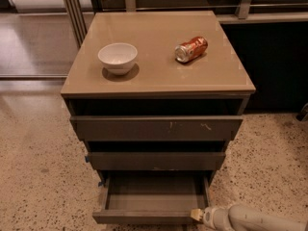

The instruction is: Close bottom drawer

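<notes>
The bottom drawer [149,217] is the narrowest of three dark grey-brown drawers and stands pulled out, its shallow grey box showing empty. My gripper [196,214] comes in low from the lower right on a white arm [250,220]. Its tip is at the right end of the drawer's front. Above it sit the mid-width drawer [155,160] and the widest drawer [156,128] with white scratches; both stick out a little.
A white bowl [118,57] and a tipped red can [191,49] lie on the beige cabinet top [159,76]. Speckled floor lies left and right. A dark cabinet stands at the right, metal posts at the back.
</notes>
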Available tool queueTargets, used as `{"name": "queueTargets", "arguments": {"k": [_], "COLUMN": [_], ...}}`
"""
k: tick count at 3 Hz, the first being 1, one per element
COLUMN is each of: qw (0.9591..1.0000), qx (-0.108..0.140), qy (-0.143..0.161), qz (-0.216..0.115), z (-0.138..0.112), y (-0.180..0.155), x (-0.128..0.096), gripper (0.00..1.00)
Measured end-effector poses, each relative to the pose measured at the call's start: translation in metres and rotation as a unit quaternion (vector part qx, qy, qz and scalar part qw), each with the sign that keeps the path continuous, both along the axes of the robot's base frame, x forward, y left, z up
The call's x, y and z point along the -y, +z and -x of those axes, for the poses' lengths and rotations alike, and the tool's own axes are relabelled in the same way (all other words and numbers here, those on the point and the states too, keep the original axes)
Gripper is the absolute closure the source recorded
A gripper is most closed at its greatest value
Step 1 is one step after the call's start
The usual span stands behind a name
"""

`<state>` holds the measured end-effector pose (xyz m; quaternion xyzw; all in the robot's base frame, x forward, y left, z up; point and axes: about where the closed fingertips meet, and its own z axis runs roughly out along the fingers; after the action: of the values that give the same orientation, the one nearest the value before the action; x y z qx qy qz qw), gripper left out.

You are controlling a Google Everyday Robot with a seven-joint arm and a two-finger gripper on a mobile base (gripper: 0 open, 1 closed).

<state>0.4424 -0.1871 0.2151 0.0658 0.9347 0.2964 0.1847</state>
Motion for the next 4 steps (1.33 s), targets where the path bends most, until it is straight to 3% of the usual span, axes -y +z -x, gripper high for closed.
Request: {"name": "queueTargets", "arguments": {"k": [2, 3, 4], "qw": [0.9998, 0.9996, 0.9994], "qx": [-0.01, 0.014, 0.02], "qy": [-0.013, -0.025, -0.029], "qz": [-0.009, -0.005, -0.002], "z": [0.024, 0.02, 0.014], "y": [-0.003, -0.008, -0.009], "x": [0.001, -0.002, -0.002], "gripper": [1.0, 1.0, 1.0]}}
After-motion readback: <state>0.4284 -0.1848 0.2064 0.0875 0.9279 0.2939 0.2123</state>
